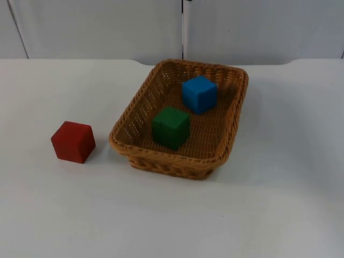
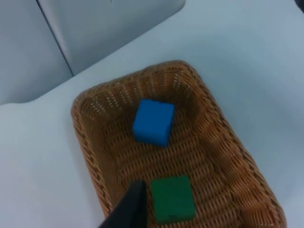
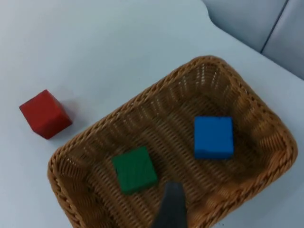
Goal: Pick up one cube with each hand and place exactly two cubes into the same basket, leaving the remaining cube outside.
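Below the left gripper's fingertip (image 2: 129, 209) the wicker basket (image 1: 230, 141) lies open-topped; the green cube (image 2: 173, 198) sits just beside that tip, the blue cube (image 2: 153, 121) farther ahead. Open table (image 1: 279, 204) surrounds the basket walls, broken by the red cube (image 1: 73, 141) alone.

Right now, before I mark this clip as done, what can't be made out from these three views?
- Left gripper: in the left wrist view one black fingertip is cut off by the picture's edge, beside the green cube; open or shut cannot be told.
- Right gripper: in the right wrist view one blurred fingertip is likewise cut off, over the basket.
- Blue cube and red cube: their undersides and far faces are hidden.
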Tool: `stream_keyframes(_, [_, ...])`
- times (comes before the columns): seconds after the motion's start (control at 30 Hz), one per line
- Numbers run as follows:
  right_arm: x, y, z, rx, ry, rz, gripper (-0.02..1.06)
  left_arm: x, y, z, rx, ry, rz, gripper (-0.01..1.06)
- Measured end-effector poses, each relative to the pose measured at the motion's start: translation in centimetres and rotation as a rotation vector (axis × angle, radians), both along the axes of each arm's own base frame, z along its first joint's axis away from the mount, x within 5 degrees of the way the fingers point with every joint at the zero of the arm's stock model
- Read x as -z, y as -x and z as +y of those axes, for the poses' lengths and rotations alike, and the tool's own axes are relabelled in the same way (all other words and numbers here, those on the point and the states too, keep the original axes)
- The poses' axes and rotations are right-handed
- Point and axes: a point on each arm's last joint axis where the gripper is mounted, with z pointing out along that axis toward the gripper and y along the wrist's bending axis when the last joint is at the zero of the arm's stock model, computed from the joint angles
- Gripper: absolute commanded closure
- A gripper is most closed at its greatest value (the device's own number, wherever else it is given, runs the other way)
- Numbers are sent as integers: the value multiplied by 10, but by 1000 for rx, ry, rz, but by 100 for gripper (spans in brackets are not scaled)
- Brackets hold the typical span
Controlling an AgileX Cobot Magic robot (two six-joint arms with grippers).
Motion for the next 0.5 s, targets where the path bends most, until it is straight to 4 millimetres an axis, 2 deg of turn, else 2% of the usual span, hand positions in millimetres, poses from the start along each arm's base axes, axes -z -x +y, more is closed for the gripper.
stream_keyframes(0.17, [9,18,-10,18,-8,-20,38,-13,10,5,2,13,-15,4])
stream_keyframes(0.3, [25,42,-23,30,-11,-30,38,-31,24,12,8,29,-38,4])
stream_keyframes(0.33, [25,42,-23,30,-11,-30,38,-31,24,12,8,29,-38,4])
stream_keyframes(0.47, [35,67,-36,46,-14,-42,38,-42,35,18,15,36,-50,4])
stream_keyframes(0.5, [35,67,-36,46,-14,-42,38,-42,35,18,15,36,-50,4])
